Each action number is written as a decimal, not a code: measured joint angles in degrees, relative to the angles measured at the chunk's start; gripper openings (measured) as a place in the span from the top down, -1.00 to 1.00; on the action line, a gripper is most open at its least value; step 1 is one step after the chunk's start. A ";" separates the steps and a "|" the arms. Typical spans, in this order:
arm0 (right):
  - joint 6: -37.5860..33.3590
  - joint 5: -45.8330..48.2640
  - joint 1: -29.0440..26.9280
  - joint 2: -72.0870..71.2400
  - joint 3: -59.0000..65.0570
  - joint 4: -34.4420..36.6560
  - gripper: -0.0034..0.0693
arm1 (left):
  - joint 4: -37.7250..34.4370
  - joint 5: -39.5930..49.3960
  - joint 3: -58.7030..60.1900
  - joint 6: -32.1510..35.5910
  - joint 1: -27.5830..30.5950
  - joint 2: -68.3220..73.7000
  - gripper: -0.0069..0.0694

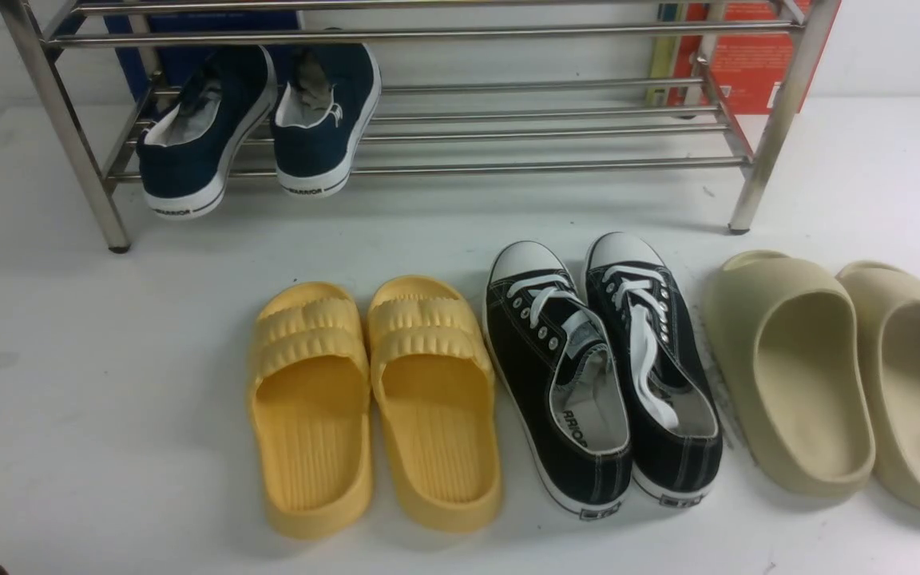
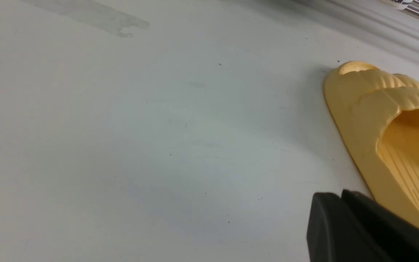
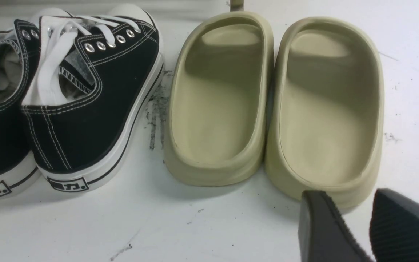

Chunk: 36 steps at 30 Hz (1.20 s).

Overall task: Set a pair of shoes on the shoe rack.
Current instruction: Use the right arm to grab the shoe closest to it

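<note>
Plainly, no shoe gripped yet

The pair of shoes (image 1: 604, 375) lies at four o'clock. The right gripper (image 3: 346, 198) gapes empty; the left gripper (image 2: 341, 196) seems closed, though barely visible. Pinch each heel collar firmly, aiming for free bars at one o'clock on the shoe rack (image 1: 556, 166).

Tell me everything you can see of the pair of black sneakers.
The black sneakers are a low-top canvas pair with white laces, toe caps, soles and stitching, plus metal eyelets. They stand upright on the white surface, side by side and touching, toes toward the shoe rack. Yellow slides lie on their left, beige slides on their right. Nothing rests on them.
</note>
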 joint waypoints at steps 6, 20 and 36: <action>8.95 -10.36 0.00 0.00 0.64 16.79 0.25 | 0.00 0.00 0.00 0.00 0.00 0.00 0.68; 0.61 20.57 0.00 19.90 -24.96 22.45 0.55 | 0.00 0.02 0.00 0.00 0.00 0.00 0.65; 0.98 32.51 21.63 70.66 -59.42 12.46 0.72 | 0.00 0.02 0.00 0.00 0.00 0.00 0.60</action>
